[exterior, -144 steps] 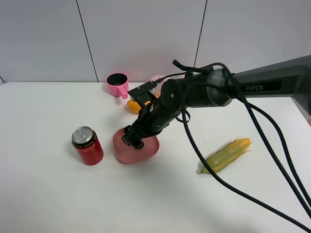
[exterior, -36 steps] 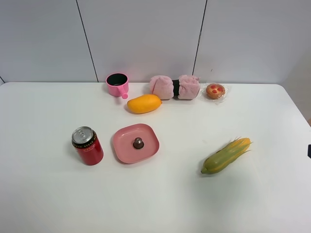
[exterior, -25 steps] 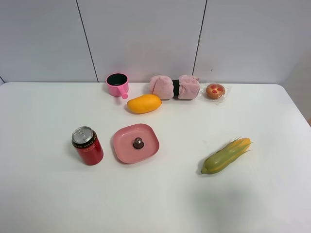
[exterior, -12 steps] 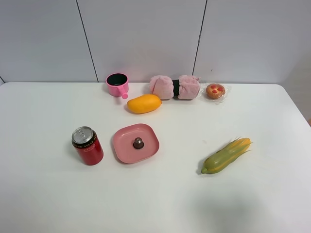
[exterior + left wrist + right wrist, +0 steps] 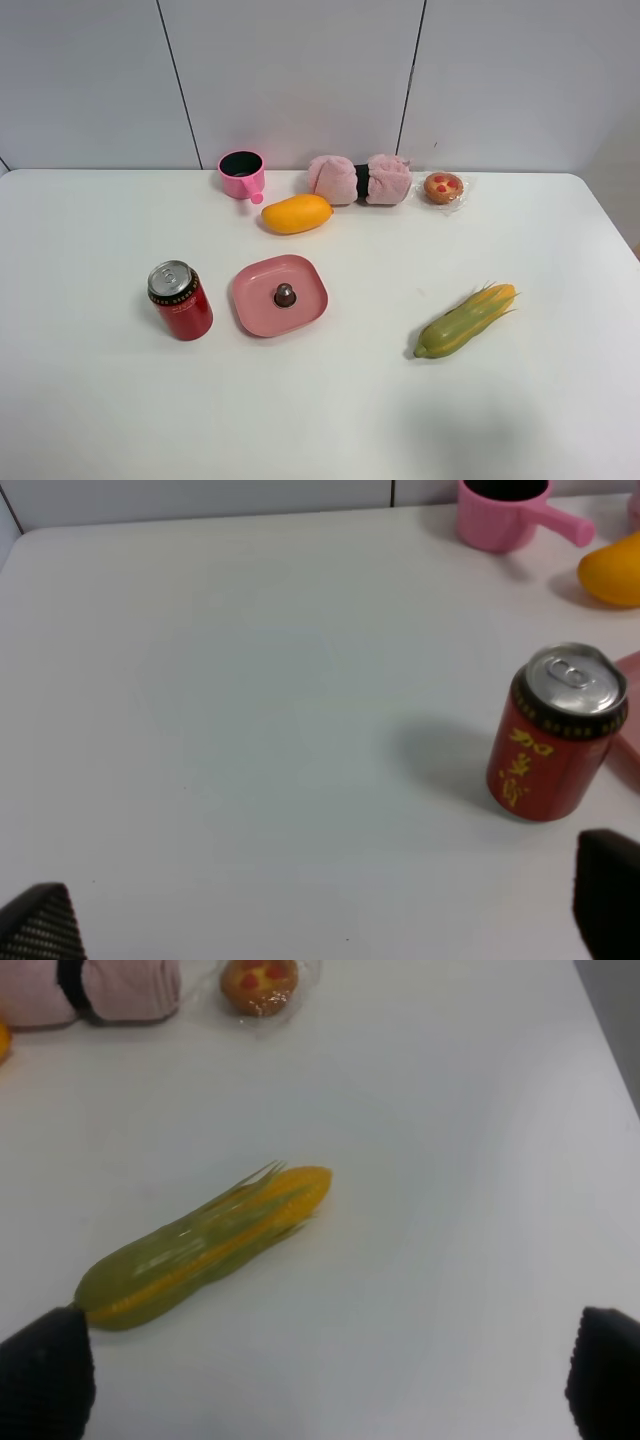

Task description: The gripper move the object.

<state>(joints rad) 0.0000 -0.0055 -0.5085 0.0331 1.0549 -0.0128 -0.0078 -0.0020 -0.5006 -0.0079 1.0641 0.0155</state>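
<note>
The object [image 5: 285, 294], a tiny dark grey-brown knob, sits upright in the middle of a pink square plate [image 5: 250, 300] in the exterior high view. Neither arm shows in that view. In the left wrist view my left gripper [image 5: 325, 930] is open and empty, its fingertips [image 5: 40, 920] wide apart above bare table, with the red can [image 5: 555, 735] ahead of it. In the right wrist view my right gripper [image 5: 322, 1380] is open and empty, hovering near the corn cob [image 5: 200, 1245]. The object shows in neither wrist view.
A red can [image 5: 180, 300] stands left of the plate. A corn cob [image 5: 465, 320] lies at the right. Along the back wall are a pink cup [image 5: 242, 173], a mango [image 5: 296, 213], a pink rolled towel [image 5: 360, 180] and a red-dotted muffin [image 5: 443, 187].
The right arm, which was over the plate with its gripper down, has drawn back out of the exterior view. The object now rests on the plate. Nothing has moved in the last second.
</note>
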